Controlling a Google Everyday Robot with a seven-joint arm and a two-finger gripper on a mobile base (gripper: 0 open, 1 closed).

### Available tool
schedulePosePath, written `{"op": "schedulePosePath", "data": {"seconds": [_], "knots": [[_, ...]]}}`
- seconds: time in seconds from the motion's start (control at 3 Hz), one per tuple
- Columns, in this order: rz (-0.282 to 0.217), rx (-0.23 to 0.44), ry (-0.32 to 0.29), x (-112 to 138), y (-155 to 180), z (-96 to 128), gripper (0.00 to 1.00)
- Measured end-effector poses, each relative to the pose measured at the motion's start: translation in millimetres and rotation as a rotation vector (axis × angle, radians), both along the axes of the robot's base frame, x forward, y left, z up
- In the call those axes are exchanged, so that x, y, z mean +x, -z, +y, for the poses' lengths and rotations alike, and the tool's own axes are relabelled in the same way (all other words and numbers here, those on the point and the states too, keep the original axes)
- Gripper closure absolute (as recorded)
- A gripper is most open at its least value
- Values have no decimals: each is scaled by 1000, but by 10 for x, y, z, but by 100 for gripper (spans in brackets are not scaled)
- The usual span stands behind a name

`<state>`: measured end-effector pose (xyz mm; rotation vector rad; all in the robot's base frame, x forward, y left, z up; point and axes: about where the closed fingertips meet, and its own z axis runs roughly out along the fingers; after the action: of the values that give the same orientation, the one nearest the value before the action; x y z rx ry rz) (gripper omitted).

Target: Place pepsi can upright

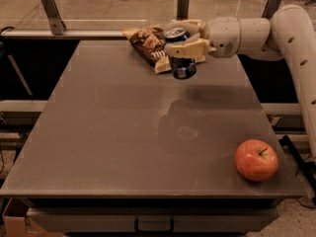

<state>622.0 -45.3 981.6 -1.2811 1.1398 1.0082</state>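
Camera view shows a red apple on the table, well in front of the fingers. Farther back, the gripper squeezes the pepsi can between them, standing up. A chip bag lies just beside them.

A red apple sits front-right on the table; a chip bag lies far back.
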Motion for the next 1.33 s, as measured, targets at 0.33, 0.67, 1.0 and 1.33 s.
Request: {"op": "schedulePosePath", "data": {"seconds": [0.33,0.67,1.0,1.33], "knots": [[-2,58,-35,-129,257,-248,100],[-23,62,-44,-238,429,-397,100],[-33,52,-37,-322,567,-503,83],[-49,51,-24,-350,637,-581,59]]}}
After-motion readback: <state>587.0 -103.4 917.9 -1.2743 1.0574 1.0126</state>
